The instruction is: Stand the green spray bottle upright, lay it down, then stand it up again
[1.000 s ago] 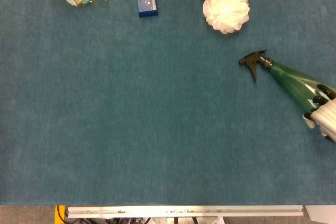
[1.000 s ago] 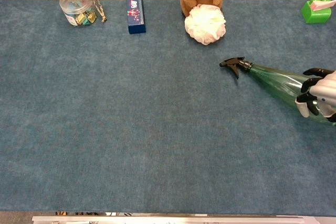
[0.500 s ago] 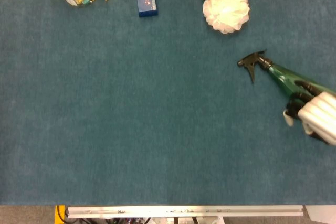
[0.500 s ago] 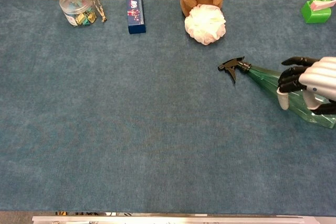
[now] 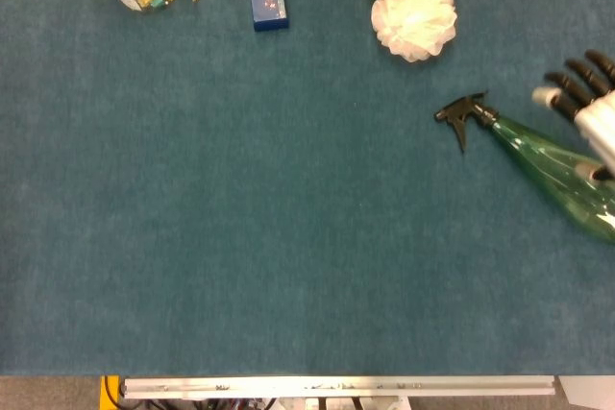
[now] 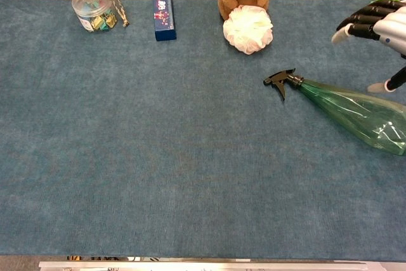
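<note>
Bottle (image 6: 355, 108) lies flat on the counter (image 6: 158, 157) just below the right hand (image 6: 379, 25), which hovers spread and empty; to stand it, wrap the fat body near the base, not the nozzle, and pivot up slowly.

Right hand (image 6: 375, 25) with silvery-white segmented back, black fingers (image 5: 577, 79), pale whitish tips on thumb and one finger

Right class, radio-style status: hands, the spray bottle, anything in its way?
Right hand open, raised clear of the green spray bottle. Left hand not in view. Bottle lying flat, nozzle toward white puff. Nothing blocking.
</note>
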You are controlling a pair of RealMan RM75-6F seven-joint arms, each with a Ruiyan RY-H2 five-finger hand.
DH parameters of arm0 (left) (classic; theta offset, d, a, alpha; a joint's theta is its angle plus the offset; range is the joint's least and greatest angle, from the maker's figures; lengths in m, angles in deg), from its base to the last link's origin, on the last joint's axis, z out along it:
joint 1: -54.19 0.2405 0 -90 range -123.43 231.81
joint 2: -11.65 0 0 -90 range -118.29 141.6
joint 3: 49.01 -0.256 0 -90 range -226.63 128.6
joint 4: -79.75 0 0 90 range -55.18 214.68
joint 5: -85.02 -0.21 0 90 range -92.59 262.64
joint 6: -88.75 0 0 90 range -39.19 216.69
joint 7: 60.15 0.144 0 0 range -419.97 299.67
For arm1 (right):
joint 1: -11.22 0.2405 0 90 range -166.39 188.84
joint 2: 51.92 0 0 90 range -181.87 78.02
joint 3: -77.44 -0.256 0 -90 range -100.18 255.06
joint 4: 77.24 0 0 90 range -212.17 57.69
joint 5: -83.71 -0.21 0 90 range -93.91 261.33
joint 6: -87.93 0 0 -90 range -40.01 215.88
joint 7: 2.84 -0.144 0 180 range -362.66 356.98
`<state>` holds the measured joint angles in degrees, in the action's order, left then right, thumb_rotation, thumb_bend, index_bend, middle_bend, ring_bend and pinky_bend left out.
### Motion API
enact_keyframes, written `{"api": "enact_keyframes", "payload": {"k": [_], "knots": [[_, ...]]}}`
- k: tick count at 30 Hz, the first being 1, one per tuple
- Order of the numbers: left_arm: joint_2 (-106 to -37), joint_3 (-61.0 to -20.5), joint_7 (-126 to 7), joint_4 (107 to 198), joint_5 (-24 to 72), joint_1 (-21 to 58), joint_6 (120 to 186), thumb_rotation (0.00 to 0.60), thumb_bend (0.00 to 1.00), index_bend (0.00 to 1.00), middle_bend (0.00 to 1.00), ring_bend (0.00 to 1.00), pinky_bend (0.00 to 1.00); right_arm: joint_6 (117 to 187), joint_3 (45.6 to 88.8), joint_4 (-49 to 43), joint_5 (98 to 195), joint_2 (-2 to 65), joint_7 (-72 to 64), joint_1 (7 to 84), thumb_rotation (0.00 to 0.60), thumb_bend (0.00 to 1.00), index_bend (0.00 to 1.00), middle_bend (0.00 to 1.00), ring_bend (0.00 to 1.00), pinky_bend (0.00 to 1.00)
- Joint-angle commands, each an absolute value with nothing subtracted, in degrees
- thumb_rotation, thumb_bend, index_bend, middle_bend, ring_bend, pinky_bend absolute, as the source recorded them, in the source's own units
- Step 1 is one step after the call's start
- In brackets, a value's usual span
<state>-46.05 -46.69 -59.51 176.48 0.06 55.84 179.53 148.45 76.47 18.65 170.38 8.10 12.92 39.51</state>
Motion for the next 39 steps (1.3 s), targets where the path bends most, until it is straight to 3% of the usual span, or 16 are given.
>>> {"api": "enact_keyframes", "payload": {"k": [1, 15, 39], "knots": [[-46.1, -46.7, -59.5, 176.4, 0.1, 55.8, 179.5, 0.6, 0.13, 0.34, 0.35, 0.39, 0.7, 147.6, 74.9, 15.8, 168.0, 10.4, 15.2, 40.2, 0.6, 0.0, 0.16, 0.1, 0.04, 0.08], [-45.9, -46.8, -60.3, 176.4, -0.4, 56.0, 179.9, 0.6, 0.13, 0.34, 0.35, 0.39, 0.7, 140.6, 72.2, -2.0, 161.4, 23.1, 17.3, 45.6, 0.6, 0.0, 0.14, 0.08, 0.03, 0.08], [-45.4, -46.7, -61.5, 176.5, -0.3, 56.2, 180.2, 0.6, 0.13, 0.34, 0.35, 0.39, 0.7, 138.6, 75.1, -14.0, 165.2, 32.8, 12.1, 47.9, 0.6, 0.0, 0.14, 0.07, 0.02, 0.08]]}}
